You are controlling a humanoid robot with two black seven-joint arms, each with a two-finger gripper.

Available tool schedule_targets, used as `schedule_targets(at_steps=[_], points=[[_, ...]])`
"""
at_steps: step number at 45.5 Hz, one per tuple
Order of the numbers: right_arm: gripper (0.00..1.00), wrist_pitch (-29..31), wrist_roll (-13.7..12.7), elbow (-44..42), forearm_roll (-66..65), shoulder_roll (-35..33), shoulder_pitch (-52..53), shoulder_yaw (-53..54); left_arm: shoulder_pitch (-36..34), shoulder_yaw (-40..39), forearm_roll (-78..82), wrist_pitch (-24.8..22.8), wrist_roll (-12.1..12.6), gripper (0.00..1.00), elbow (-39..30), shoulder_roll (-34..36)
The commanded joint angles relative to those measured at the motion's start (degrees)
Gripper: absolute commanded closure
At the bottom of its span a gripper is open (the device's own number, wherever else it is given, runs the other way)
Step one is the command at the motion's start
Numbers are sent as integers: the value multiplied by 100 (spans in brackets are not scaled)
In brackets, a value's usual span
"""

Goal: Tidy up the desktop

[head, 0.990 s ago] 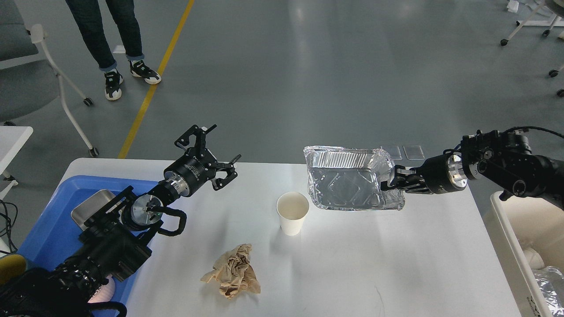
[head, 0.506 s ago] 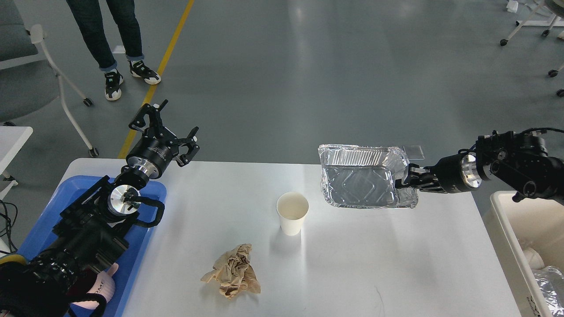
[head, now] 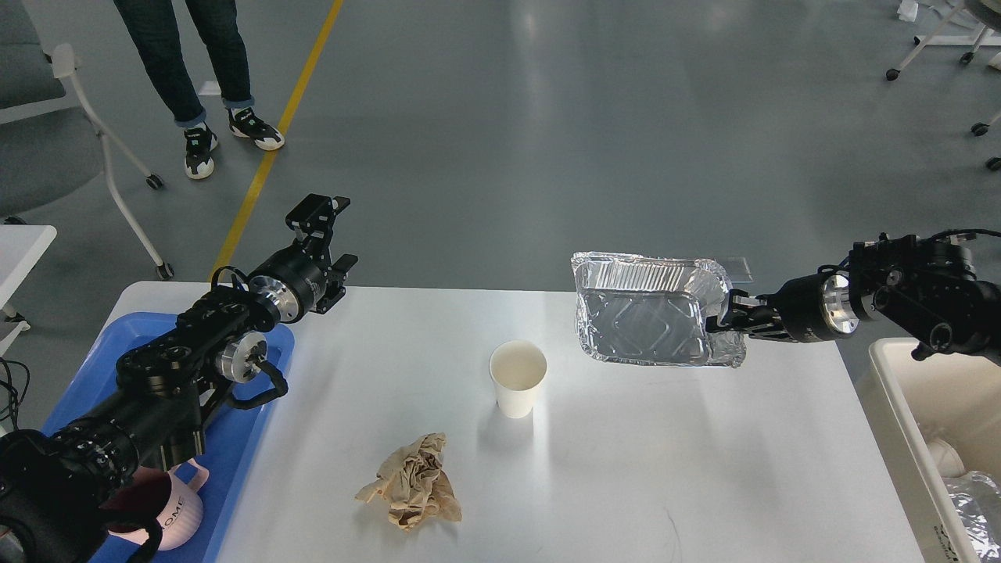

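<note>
The white desktop (head: 626, 453) fills the lower view. My right gripper (head: 727, 319) is shut on the right rim of an empty foil tray (head: 643, 317) and holds it tilted, lifted above the desktop's far right part. My left gripper (head: 331, 237) is open and empty, raised above the desktop's far left edge. A white paper cup (head: 518, 379) stands upright near the middle. A crumpled brown paper (head: 413, 483) lies in front of the cup, toward me.
A blue tray (head: 242, 438) sits at the left under my left arm, with a pink mug (head: 168, 508) in it. A white bin (head: 884, 407) stands off the right edge, holding foil (head: 974, 508). A person (head: 195, 70) stands at the far left.
My right gripper has carried the foil tray to the right. My left arm has drawn back to the left and its wrist has turned.
</note>
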Motion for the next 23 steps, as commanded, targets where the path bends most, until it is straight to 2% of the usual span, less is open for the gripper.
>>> schedule_targets(at_steps=[1, 23], points=[[100, -3, 9, -9, 1, 23, 7, 1, -44, 481, 32, 349, -59, 3, 0, 51], [100, -3, 17, 35, 1, 15, 8, 1, 1, 491, -3, 24, -42, 3, 0, -10]])
